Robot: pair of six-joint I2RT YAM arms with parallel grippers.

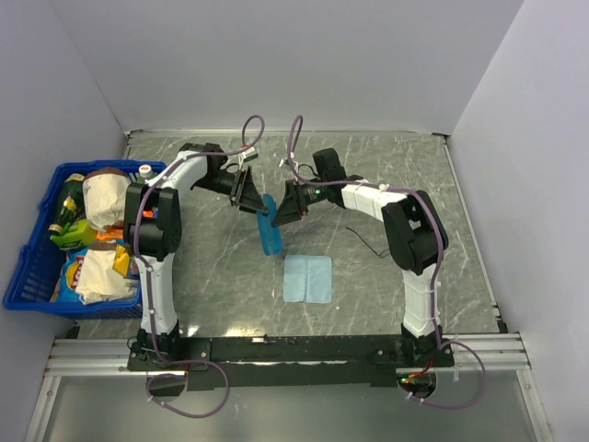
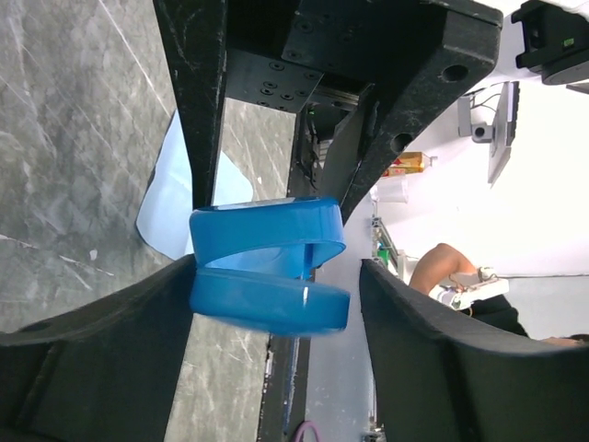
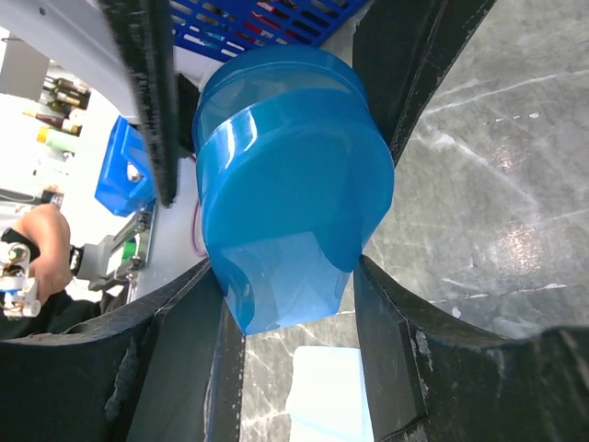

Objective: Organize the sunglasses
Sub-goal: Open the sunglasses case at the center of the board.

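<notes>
Both arms are working the blue translucent clamshell case (image 1: 270,230) above the grey marbled bench (image 1: 230,276). The right end effector (image 1: 287,206) is clamping its shell, while the left end effector (image 1: 250,195) is straddling it wide, one finger (image 2: 138,350) touching, the other just clear. The small sunglasses (image 1: 371,247) with a thin black wire frame are lying on the bench right of the light-blue square cloth (image 1: 307,278), near the right arm. They are likely light, springy and easily bent, so a gentle pinch at the bridge looks safest.
</notes>
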